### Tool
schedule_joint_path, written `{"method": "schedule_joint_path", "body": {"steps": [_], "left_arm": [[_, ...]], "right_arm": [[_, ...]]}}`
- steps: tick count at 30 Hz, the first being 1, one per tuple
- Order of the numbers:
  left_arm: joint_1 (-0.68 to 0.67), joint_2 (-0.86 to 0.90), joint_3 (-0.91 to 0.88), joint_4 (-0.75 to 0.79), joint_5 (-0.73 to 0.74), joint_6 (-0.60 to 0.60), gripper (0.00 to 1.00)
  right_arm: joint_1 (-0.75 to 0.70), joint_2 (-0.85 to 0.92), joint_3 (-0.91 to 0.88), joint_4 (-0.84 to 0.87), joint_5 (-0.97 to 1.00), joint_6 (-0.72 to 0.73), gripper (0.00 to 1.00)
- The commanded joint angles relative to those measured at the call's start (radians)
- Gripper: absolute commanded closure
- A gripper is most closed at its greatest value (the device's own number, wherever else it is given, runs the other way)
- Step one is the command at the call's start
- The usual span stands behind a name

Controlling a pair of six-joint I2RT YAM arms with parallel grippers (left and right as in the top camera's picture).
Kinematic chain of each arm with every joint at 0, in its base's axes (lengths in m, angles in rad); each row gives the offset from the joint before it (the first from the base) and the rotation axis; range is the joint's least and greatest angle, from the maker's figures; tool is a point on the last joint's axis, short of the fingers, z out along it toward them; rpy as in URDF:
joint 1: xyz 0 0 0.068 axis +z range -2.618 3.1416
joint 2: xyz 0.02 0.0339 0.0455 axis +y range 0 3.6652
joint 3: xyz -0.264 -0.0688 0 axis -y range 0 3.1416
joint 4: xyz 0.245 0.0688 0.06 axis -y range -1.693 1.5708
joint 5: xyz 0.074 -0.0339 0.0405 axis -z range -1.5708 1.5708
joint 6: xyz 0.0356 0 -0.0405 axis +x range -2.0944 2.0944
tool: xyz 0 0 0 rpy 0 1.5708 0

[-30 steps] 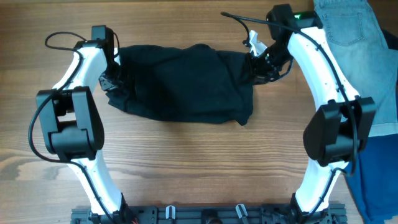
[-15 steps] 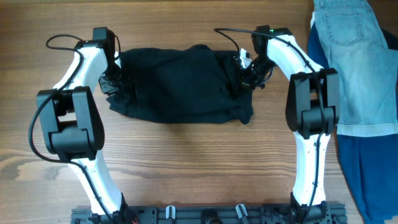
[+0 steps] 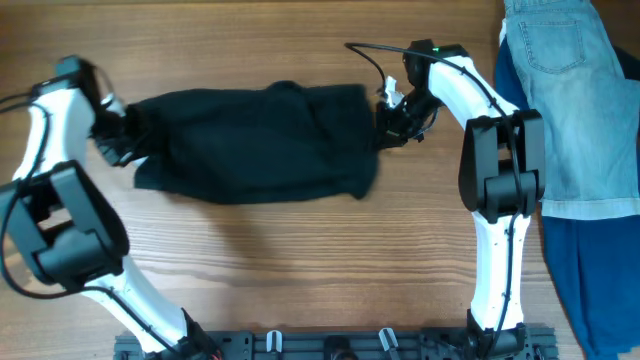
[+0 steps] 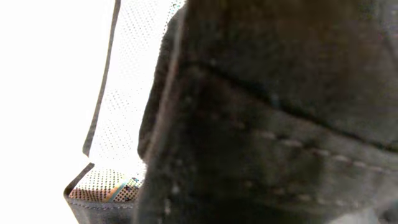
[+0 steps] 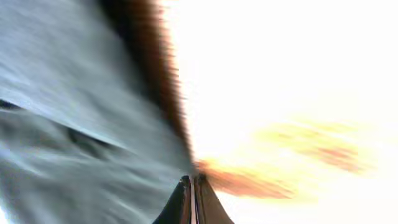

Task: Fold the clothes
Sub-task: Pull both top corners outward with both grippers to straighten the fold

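No text, brand, number or sign can be read in any view. In the left wrist view a small coloured tag (image 4: pixel 120 190) is seen at the mesh lining (image 4: pixel 134 74) of the black garment (image 4: pixel 267 124), but nothing on it can be made out.

Light blue denim garment (image 3: pixel 575 90) lies over royal blue cloth (image 3: pixel 600 280); wooden table (image 3: pixel 300 260) beneath both.

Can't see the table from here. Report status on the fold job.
Left fingers shut on black garment, left end. Right fingers shut at its right edge, hold unclear. Denim garment far right, not touching.
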Motion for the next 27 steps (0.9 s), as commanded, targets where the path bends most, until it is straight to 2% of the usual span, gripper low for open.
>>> {"method": "schedule_joint_path", "body": {"steps": [1, 3, 4, 5, 6, 7, 8, 11, 17, 22, 27], "left_arm": [[0.02, -0.043, -0.002, -0.017, -0.015, 0.01, 0.96], [-0.02, -0.042, -0.002, -0.015, -0.016, 0.01, 0.96], [-0.045, -0.042, -0.002, -0.011, -0.015, 0.01, 0.96], [-0.07, -0.042, -0.002, -0.008, -0.015, 0.009, 0.94], [-0.102, -0.042, -0.002, -0.005, -0.015, 0.009, 0.94], [-0.129, -0.041, -0.002, -0.002, -0.016, 0.009, 0.92], [-0.163, -0.041, -0.002, 0.001, -0.015, -0.002, 0.84], [-0.229, -0.04, -0.002, 0.013, -0.016, -0.002, 0.96], [-0.359, -0.04, -0.002, 0.082, -0.016, -0.068, 0.96], [-0.439, -0.037, -0.002, 0.101, -0.015, -0.103, 0.96], [-0.508, -0.035, -0.002, 0.102, -0.015, -0.116, 0.96]], "right_arm": [[-0.023, 0.029, -0.005, 0.001, 0.047, 0.014, 0.96], [-0.023, 0.029, -0.005, 0.001, 0.037, -0.019, 0.96], [-0.023, 0.029, -0.005, 0.001, 0.029, -0.043, 0.59], [-0.023, 0.029, -0.004, 0.002, 0.03, -0.052, 0.14], [-0.025, 0.028, -0.004, 0.002, 0.032, -0.054, 0.0], [-0.029, 0.028, -0.002, 0.001, 0.032, -0.057, 0.0], [-0.034, 0.028, 0.002, -0.002, 0.032, -0.056, 0.0], [-0.057, 0.026, 0.021, -0.013, 0.032, -0.057, 0.0], [-0.155, -0.007, 0.033, -0.052, 0.0, -0.066, 0.0], [-0.18, -0.01, 0.033, -0.048, -0.066, -0.121, 0.0], [-0.156, -0.009, 0.033, -0.009, -0.255, -0.198, 0.0]]}}
